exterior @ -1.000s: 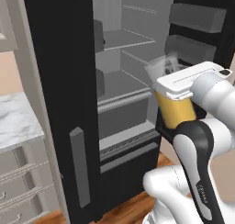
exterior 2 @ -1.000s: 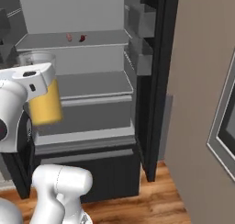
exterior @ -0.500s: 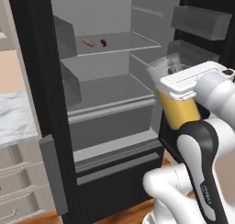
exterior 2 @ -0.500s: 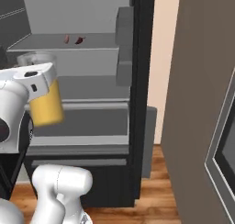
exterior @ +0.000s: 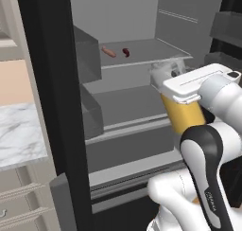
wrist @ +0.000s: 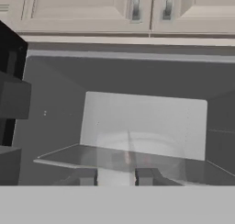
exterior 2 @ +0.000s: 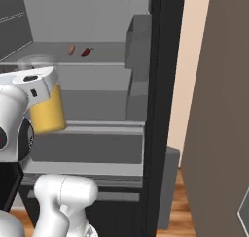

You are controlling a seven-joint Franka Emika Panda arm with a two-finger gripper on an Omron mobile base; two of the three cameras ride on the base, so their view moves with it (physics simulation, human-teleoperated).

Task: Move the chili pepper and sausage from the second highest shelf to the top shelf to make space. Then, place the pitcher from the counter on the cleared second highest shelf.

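End effector (exterior: pixel 176 85) was clamped narrow on the clear tapered pitcher (exterior: pixel 182 112) of orange-yellow liquid, gripping near the transparent rim; pitcher hung upright in the air in front of the open fridge, resting on no surface.

Above and beyond the end effector, on the flat grey top shelf (exterior: pixel 156 50): the small straight pinkish-orange sausage (exterior: pixel 108 51) and the tiny dark red curved chili pepper (exterior: pixel 126 52), close together but apart, well clear of the pitcher. Right base view agreed: sausage (exterior 2: pixel 71 49), pepper (exterior 2: pixel 87 51), pitcher (exterior 2: pixel 47 113) below and nearer.

The grey second highest shelf (exterior: pixel 123 102) lay beyond the end effector and slightly lower, bare from what showed. White marble counter (exterior: pixel 21 135) sat well off to the end effector's left.

Judged: first two moves done, pitcher placement left.

Risks from here:
- Rim or white hand could clip the top shelf's front edge if carried in too high.
- Tilt during the reach could spill liquid.
- Grey door bins (exterior: pixel 87 59) to the left narrowed the entry; a sideways drift could snag.
- Release before the base touches the shelf could topple it.
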